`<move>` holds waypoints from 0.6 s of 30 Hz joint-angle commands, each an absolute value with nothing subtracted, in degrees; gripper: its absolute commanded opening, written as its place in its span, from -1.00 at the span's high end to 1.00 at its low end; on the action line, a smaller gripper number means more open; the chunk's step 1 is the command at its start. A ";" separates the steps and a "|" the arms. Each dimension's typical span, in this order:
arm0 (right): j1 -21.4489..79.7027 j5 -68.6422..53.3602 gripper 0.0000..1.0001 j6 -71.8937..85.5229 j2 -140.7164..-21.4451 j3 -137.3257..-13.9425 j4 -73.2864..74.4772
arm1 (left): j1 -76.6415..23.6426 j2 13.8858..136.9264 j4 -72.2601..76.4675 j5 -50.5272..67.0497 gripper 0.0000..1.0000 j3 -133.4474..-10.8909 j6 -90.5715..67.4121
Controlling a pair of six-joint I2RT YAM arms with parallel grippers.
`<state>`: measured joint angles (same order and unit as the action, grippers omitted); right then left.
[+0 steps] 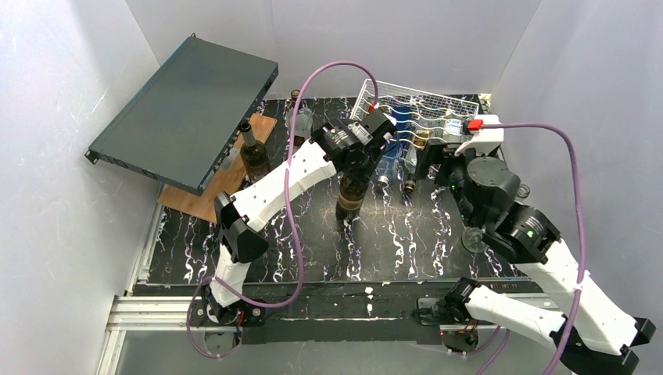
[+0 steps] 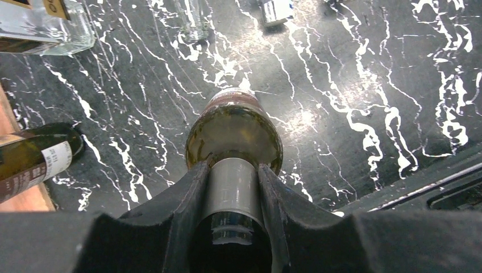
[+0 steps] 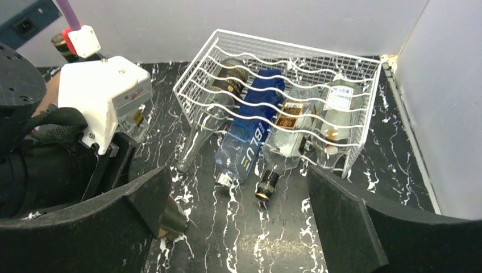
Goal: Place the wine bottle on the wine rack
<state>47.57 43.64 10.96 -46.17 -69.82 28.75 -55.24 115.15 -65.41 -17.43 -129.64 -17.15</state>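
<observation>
An olive-green wine bottle (image 1: pixel 349 199) stands upright on the black marbled table, near the centre. My left gripper (image 1: pixel 356 160) comes down on it from above. In the left wrist view the left gripper (image 2: pixel 233 168) is shut on the grey-foiled neck, with the wine bottle's shoulder (image 2: pixel 233 128) just below the fingers. The white wire wine rack (image 1: pixel 422 100) sits at the back right. Several bottles lie in the wine rack (image 3: pixel 366 102), necks toward me. My right gripper (image 3: pixel 239 187) is open in front of the rack, with nothing between its fingers.
A flat dark-teal case (image 1: pixel 184 109) leans at the back left over a wooden board (image 1: pixel 227 183). A dark bottle (image 1: pixel 252 152) stands on the board and a clear bottle (image 1: pixel 301 121) behind it. White walls close in the sides and the back.
</observation>
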 commanded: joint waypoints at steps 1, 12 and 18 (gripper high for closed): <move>47.37 43.27 -0.97 14.65 -49.81 -68.16 30.01 | -55.04 110.15 -63.48 -24.80 1.00 -130.32 -14.96; 45.22 35.81 -0.97 24.00 -57.25 -64.77 29.77 | -53.99 91.78 -51.87 -33.34 1.00 -112.05 -18.86; 40.55 24.24 -0.97 29.55 -61.82 -63.49 27.80 | -54.01 81.68 -41.60 -30.32 1.00 -97.68 -21.89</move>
<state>43.31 32.93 24.16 -59.51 -64.38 31.09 -53.95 88.55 -52.21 -29.04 -103.92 -19.27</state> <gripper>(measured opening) 0.983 0.321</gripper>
